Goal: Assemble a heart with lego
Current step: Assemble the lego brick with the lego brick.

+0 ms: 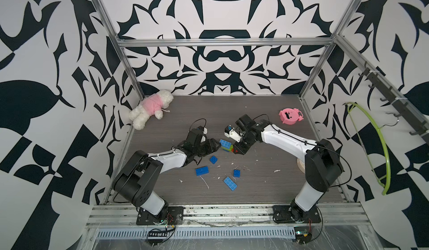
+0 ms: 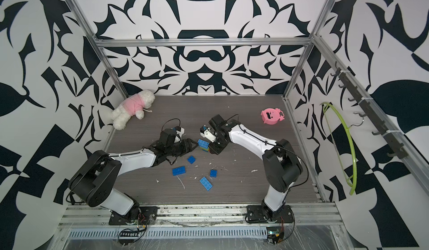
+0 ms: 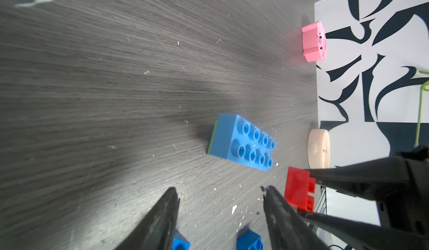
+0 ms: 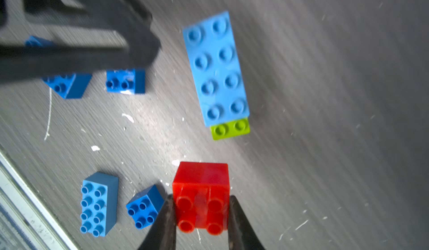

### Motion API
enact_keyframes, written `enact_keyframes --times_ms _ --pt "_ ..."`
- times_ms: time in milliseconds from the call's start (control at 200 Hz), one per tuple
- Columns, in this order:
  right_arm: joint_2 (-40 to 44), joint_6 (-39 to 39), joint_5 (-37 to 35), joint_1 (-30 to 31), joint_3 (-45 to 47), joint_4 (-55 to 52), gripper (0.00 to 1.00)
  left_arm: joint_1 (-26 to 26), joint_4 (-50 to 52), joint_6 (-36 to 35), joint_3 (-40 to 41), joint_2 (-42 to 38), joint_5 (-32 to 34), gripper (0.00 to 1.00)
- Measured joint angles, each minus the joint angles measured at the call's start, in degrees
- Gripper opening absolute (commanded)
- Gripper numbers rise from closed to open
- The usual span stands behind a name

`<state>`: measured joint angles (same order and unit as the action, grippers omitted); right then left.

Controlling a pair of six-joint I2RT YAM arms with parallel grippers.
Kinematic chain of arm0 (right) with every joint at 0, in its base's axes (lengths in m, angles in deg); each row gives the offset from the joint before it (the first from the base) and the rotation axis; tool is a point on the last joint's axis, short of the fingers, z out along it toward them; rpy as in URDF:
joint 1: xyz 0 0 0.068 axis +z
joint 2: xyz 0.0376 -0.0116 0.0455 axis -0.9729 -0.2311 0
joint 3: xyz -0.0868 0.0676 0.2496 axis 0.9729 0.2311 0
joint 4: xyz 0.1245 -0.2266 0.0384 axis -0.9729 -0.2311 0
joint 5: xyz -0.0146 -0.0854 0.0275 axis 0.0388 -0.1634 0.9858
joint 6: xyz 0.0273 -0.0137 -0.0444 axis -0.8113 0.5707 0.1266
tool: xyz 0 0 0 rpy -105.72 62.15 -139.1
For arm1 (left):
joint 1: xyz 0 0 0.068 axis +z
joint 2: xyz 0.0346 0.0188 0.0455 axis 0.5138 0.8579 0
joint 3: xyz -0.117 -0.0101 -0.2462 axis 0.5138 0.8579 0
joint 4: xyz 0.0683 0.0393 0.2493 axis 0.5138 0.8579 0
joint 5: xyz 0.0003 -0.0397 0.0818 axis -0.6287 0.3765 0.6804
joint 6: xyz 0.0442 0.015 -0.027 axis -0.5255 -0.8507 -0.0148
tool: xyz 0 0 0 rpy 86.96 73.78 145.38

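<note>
The right gripper (image 4: 200, 199) was clamped on the red brick (image 4: 200, 181), a black finger pressed to each side and the studs facing the wrist camera; whether the brick touched the table (image 1: 267, 112) could not be told. It sat just beside the start of the heart, a light-blue long brick (image 4: 216, 67) seated on the lime green brick (image 4: 229, 129) near the table's middle. Two green studs stuck out uncovered at the end nearest the red brick, with only bare table between. The left gripper (image 3: 219, 190) stood released, jaws apart with nothing between them, its tips just beside the stack's other side, so both tools crowded it. Nearer the arm bases, apart from the stack, lay a small blue brick (image 1: 213, 159), a long loose blue brick (image 1: 202, 170), a second small blue brick (image 1: 236, 173) and a second long loose blue brick (image 1: 230, 183), among scattered white scraps (image 1: 206, 182). A plush toy (image 1: 151, 108) lay in the far left corner, a pink round toy (image 1: 290, 116) toward the far right, and a cream disc (image 3: 319, 147) by the right edge, partly hidden behind the right arm in both top views. A green hanger (image 1: 385, 144) hung on the right wall.
</note>
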<state>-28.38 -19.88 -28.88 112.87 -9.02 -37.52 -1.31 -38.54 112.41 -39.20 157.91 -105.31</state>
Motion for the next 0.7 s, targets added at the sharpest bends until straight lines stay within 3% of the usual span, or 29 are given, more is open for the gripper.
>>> enact_keyframes --times_ms 385,700 --pt "-9.75 6.29 -0.07 -0.94 -11.26 -7.48 0.19 0.13 -0.5 0.57 -3.52 2.45 -0.09 0.64" --pt "-13.62 8.81 -0.22 -1.25 -14.32 -10.6 0.18 0.35 -1.2 0.87 -5.81 6.51 -1.99 0.61"
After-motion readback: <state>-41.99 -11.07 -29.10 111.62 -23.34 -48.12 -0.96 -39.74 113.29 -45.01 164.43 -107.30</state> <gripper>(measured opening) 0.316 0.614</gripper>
